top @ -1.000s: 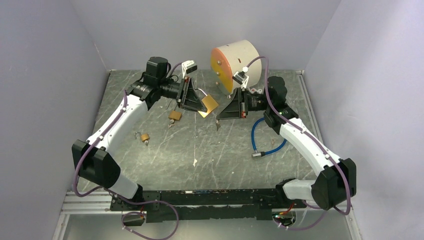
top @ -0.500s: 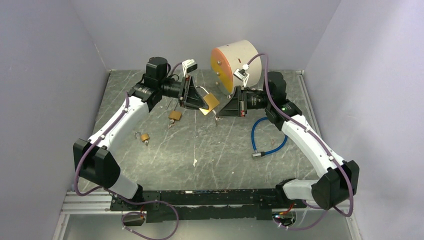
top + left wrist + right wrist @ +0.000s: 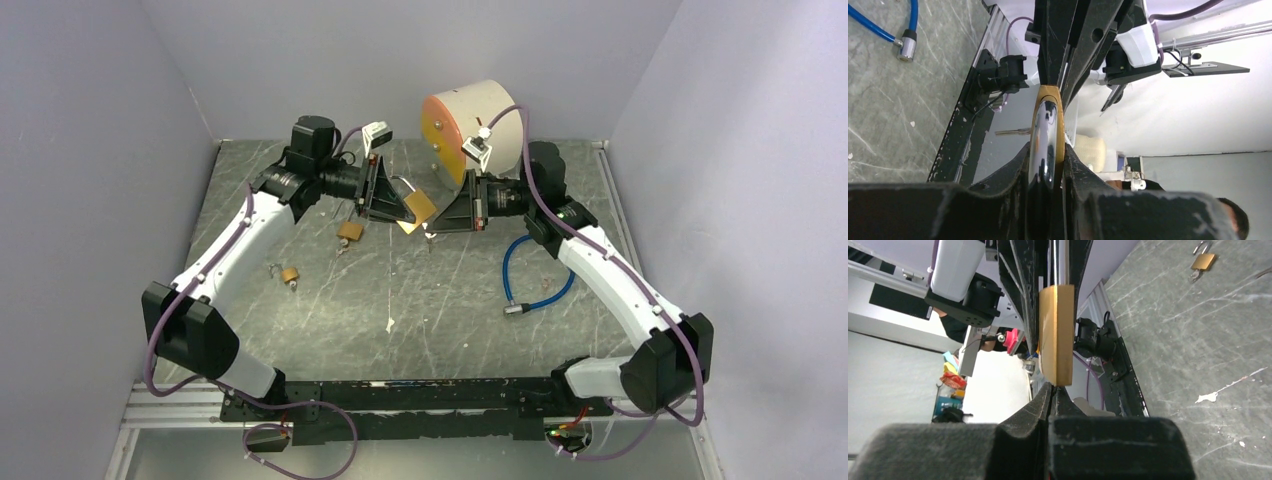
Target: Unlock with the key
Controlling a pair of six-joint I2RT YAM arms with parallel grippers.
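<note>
My left gripper (image 3: 403, 207) is shut on a brass padlock (image 3: 419, 208) and holds it above the table, near the back middle. In the left wrist view (image 3: 1047, 152) the padlock (image 3: 1048, 120) stands edge-on between the fingers, chrome and brass. My right gripper (image 3: 432, 225) faces it from the right, fingertips at the padlock's edge. In the right wrist view (image 3: 1053, 387) the fingers are pressed together on a thin key, which is mostly hidden, just below the padlock's brass body (image 3: 1057, 330). I cannot tell whether the key is in the keyhole.
Two small brass padlocks (image 3: 350, 231) (image 3: 290, 274) lie on the table at left. A blue cable (image 3: 535, 275) is coiled at right. A cream cylinder with an orange face (image 3: 465, 125) stands at the back.
My right gripper has moved only slightly, staying close to the padlock. My left gripper has shifted slightly, still holding the padlock.
</note>
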